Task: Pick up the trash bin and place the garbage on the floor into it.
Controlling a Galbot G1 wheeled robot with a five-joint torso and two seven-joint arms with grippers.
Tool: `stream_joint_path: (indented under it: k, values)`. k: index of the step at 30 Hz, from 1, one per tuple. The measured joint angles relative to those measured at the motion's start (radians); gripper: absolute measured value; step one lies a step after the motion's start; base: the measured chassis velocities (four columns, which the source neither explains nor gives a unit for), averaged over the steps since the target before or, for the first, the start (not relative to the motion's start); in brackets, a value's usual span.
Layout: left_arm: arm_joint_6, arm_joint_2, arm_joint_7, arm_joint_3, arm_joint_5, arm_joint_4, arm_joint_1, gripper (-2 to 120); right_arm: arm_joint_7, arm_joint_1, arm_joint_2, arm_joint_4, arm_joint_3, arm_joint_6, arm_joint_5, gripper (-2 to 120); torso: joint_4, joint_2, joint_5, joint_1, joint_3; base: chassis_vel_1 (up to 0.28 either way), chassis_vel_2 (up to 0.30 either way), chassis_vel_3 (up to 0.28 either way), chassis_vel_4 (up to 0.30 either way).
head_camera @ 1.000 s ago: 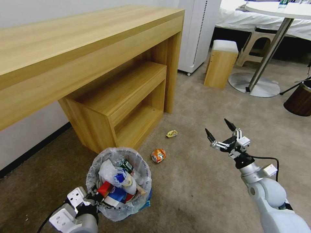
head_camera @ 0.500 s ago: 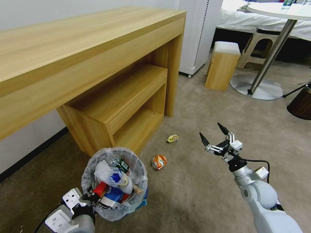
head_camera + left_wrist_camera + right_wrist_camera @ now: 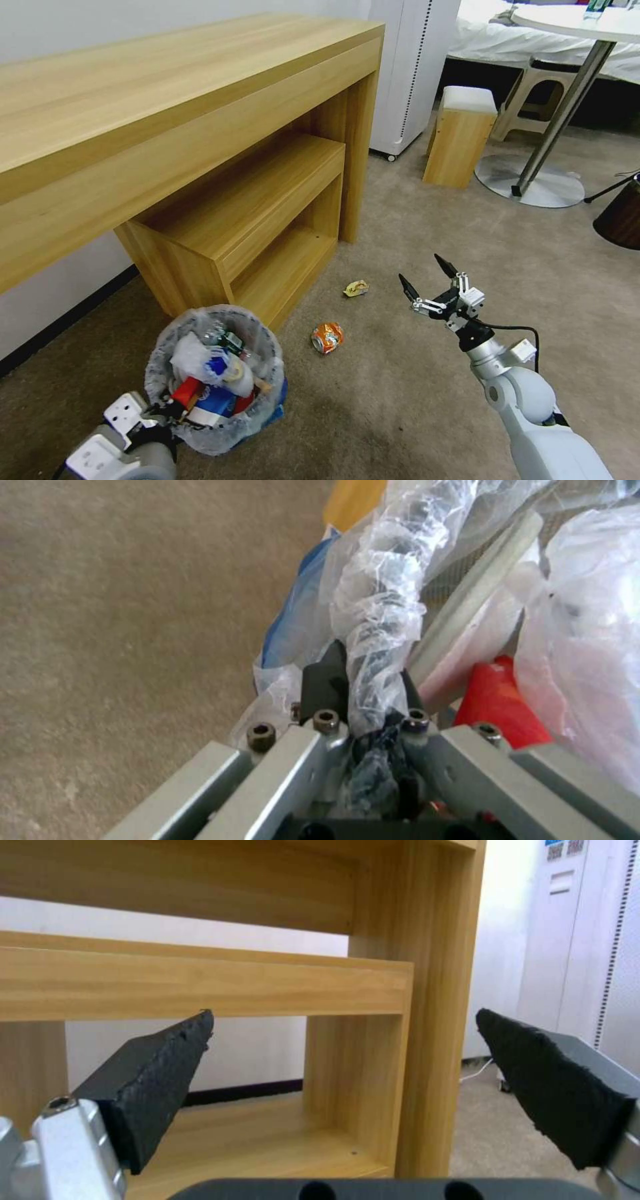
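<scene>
Left gripper point(image 3: 363, 680) jaws clamp the litter-filled trash bin's point(image 3: 213, 373) near rim; crushed can point(image 3: 327, 337) lies sideways beside it; right gripper point(image 3: 427, 283) jaws gape.

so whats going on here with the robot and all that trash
The robot is collecting litter from the carpet. Its left end effector is shut on the bag-lined rim of the trash bin, which is already stuffed with wrappers and cups. Its right end effector hangs open above the floor, empty. A crushed orange can and a crumpled yellow wrapper lie on the carpet beside the wooden desk, not yet picked up.
</scene>
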Motion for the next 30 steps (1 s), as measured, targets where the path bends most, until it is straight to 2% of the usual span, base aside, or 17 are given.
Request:
stream_joint_path:
  k: [6,30]
  values:
    - [0.008,0.006,-0.014,-0.066,-0.050,0.006,-0.004,1,0.002,0.009,0.001,-0.003,-0.012,-0.001,0.001,100,0.0000,0.000,0.0000,0.000,0.000,0.000,0.000,0.000,0.000]
    - [-0.011,0.026,-0.069,-0.135,-0.082,0.029,0.029,1,-0.019,0.002,0.016,-0.013,-0.018,-0.002,-0.019,100,0.0000,0.000,0.0000,0.000,0.000,-0.009,0.013,0.010,-0.010]
